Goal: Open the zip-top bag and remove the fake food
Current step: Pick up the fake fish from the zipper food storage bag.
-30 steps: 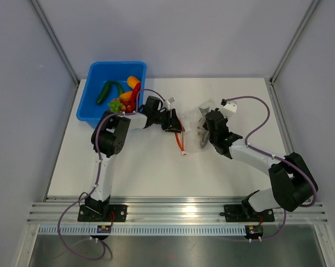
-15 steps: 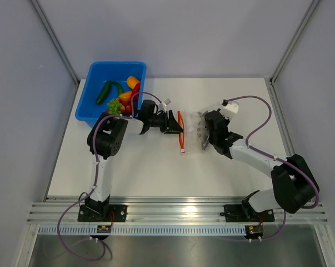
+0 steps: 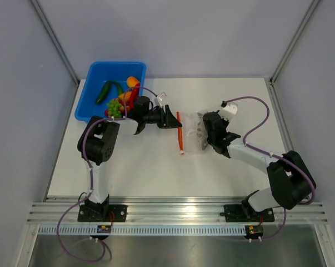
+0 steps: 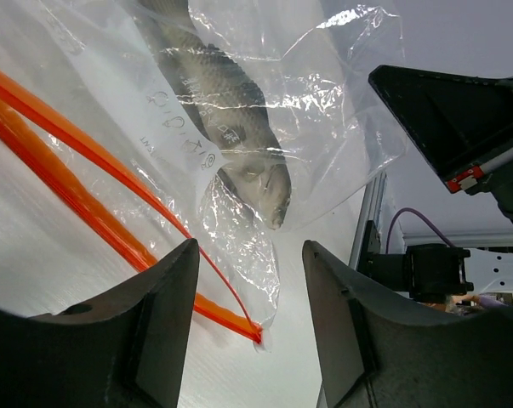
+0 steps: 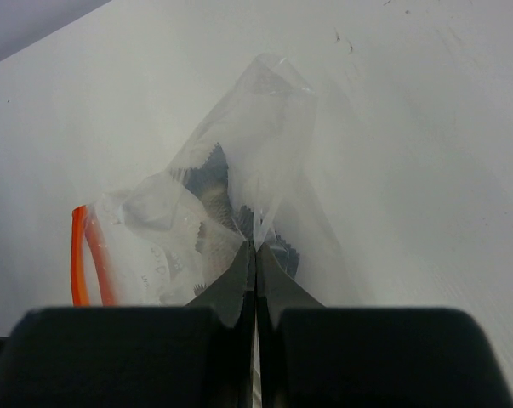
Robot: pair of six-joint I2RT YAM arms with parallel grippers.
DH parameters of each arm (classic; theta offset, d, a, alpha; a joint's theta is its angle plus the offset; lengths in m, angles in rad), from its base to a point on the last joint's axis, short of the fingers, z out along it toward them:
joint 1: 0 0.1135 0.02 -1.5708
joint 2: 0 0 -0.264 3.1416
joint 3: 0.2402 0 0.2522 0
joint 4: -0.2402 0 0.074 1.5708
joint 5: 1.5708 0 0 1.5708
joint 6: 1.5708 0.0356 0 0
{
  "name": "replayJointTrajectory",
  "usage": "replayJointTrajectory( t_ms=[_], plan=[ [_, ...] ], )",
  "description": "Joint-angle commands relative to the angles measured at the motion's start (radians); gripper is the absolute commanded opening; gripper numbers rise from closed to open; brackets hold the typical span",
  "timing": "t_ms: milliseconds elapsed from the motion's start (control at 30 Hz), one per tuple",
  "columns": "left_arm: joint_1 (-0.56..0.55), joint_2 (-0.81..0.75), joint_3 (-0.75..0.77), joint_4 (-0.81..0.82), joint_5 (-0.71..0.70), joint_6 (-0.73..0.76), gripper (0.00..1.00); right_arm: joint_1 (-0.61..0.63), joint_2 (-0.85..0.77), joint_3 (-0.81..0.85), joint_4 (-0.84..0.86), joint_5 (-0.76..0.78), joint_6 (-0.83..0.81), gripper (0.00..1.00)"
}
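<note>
Crinkly clear zip-top bag (image 3: 192, 136) with an orange strip, pinched in the right gripper's (image 5: 254, 248) closed jaws. Only the left wrist view clearly shows the grey plastic fish (image 4: 230, 119) inside, just past the left gripper's (image 4: 249, 251) half-open jaws.

The left gripper (image 3: 171, 118) has risen higher above the table. The zip-top bag (image 3: 193, 139) has spread flatter and leftward, and its orange strip (image 3: 179, 133) now lies straight.
</note>
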Motion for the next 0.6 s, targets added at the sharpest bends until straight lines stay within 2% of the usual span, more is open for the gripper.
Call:
replayJointTrajectory(
  t_ms=[0, 167, 567],
  plan=[
    [-0.006, -0.007, 0.040, -0.007, -0.029, 0.049, 0.56, 0.007, 0.004, 0.031, 0.019, 0.028, 0.017, 0.00],
    [-0.006, 0.012, 0.057, -0.098, -0.095, 0.089, 0.56, 0.007, 0.004, 0.032, 0.020, 0.031, 0.016, 0.00],
    [-0.043, 0.067, 0.085, -0.086, -0.095, 0.084, 0.58, 0.004, 0.007, 0.031, 0.033, 0.016, 0.014, 0.00]
  ],
)
